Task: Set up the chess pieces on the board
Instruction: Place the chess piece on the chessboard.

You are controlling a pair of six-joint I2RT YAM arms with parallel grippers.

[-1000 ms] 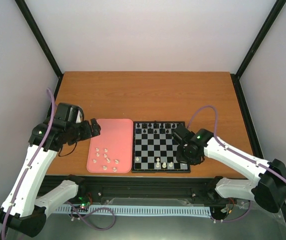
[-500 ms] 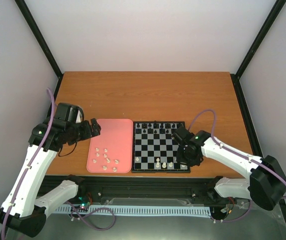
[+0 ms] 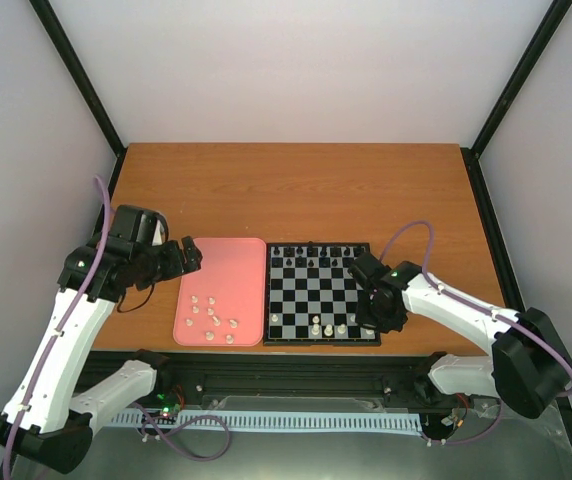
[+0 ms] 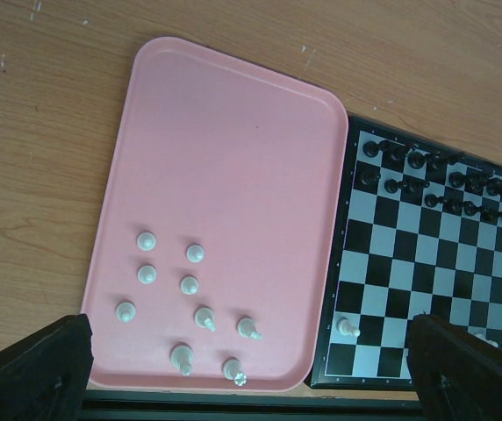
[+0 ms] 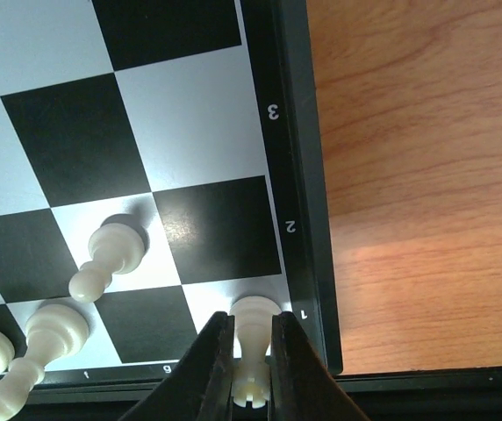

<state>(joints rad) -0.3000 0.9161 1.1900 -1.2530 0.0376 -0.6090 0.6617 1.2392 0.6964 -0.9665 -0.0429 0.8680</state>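
Observation:
The board (image 3: 321,292) lies at the table's near edge, with black pieces (image 3: 311,255) in its two far rows. A few white pieces (image 3: 328,328) stand in its near rows. Several white pieces (image 3: 211,318) lie on the pink tray (image 3: 226,262), and they also show in the left wrist view (image 4: 190,285). My right gripper (image 3: 371,322) is at the board's near right corner. In the right wrist view it (image 5: 253,368) is shut on a white rook (image 5: 255,317) that stands on the corner square. My left gripper (image 3: 181,255) hovers open and empty above the tray's far left corner.
The tray (image 4: 233,132) lies against the board's left side (image 4: 426,254). A white pawn (image 5: 111,250) stands one square diagonally from the rook, and three more white pieces (image 5: 45,342) stand along the near row. Bare wood (image 5: 418,175) lies right of the board.
My right gripper has come down a little at the board's near right corner with the rook. The left arm has not moved.

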